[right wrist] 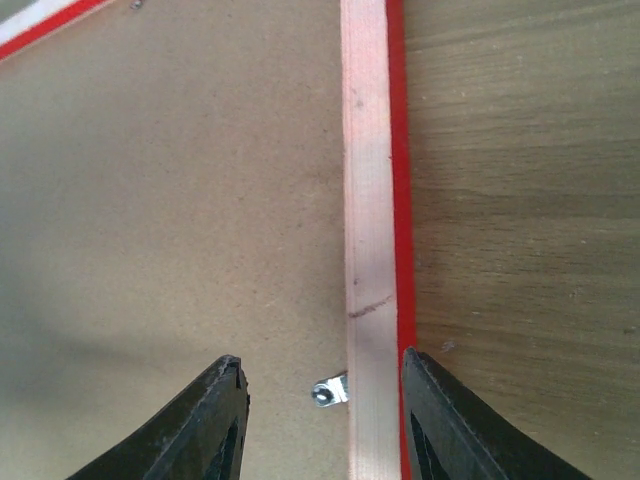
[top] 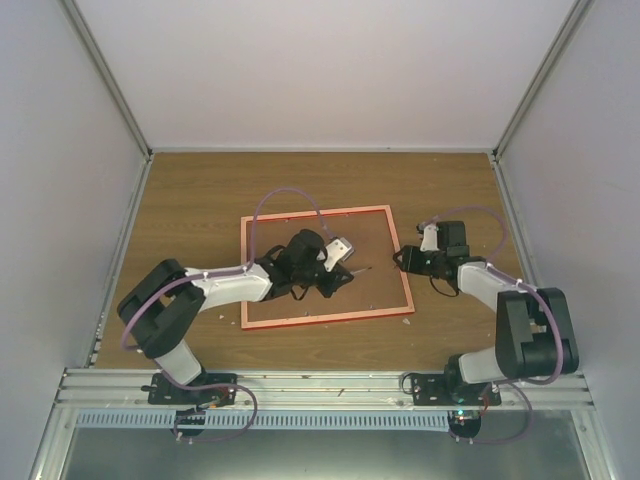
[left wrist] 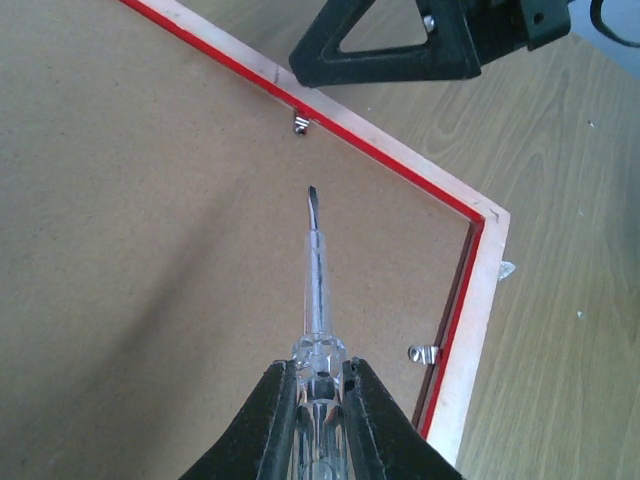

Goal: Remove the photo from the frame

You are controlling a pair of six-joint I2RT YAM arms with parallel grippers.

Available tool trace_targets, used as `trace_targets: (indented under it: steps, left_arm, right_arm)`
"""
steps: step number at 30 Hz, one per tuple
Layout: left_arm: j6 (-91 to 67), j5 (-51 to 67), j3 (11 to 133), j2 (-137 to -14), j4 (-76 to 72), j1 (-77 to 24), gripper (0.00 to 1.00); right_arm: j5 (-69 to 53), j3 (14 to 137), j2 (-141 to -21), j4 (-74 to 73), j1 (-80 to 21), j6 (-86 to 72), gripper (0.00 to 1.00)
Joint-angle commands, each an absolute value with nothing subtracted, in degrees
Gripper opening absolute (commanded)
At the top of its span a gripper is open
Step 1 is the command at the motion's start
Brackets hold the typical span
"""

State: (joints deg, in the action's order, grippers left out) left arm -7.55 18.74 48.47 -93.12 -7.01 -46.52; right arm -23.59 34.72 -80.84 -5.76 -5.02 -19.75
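One thin bright-red rectangular picture frame (top: 330,319) lies face down mid-worktop on my brown wooden worktop (top: 200,200), brown board back (top: 370,250) up. The photo is out of my sight. I count several small silver metal clips (left wrist: 299,124) (left wrist: 424,352) and one clear-handled flat-blade screwdriver (left wrist: 315,290). My left arm bends in over the board, left claw (left wrist: 318,375) pinched on the handle, blade aimed toward one clip. My right arm folds in from the right, right claw (right wrist: 322,372) parted, straddling the frame's right rail.

The frame (top: 330,318) is bright red with pale wood, the board (top: 375,245) inside it plain brown, the table (top: 200,190) around it wood-grained.
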Motion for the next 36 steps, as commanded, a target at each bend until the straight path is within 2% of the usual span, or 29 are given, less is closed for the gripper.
trace_targets:
  steps: [1, 15, 21, 27, 36]
  left_arm:
    - [-8.17, 21.96, 52.23, -96.24, -10.02, -46.93, 0.0]
    - [-9.02, 22.42, 52.24, -97.85, -9.34, -47.28, 0.0]
    - [-10.2, 20.82, 48.53, -94.92, -9.32, -47.24, 0.0]
    - [-11.28, 19.89, 46.26, -92.59, -8.81, -47.23, 0.0]
    - [-11.73, 20.19, 48.04, -94.79, -9.44, -47.29, 0.0]
  right_arm:
    - [-21.61, 33.69, -83.04, -4.82, -4.9, -17.87, 0.45]
    - [-25.26, 32.87, -84.56, -3.02, -10.13, -17.47, 0.27]
    - [-25.46, 33.39, -84.35, -2.77, -14.39, -18.63, 0.27]
    - [-21.82, 32.23, -80.24, -5.51, -16.49, -19.73, 0.33]
    - [-19.17, 28.23, -77.54, -6.63, -18.19, -21.26, 0.35]
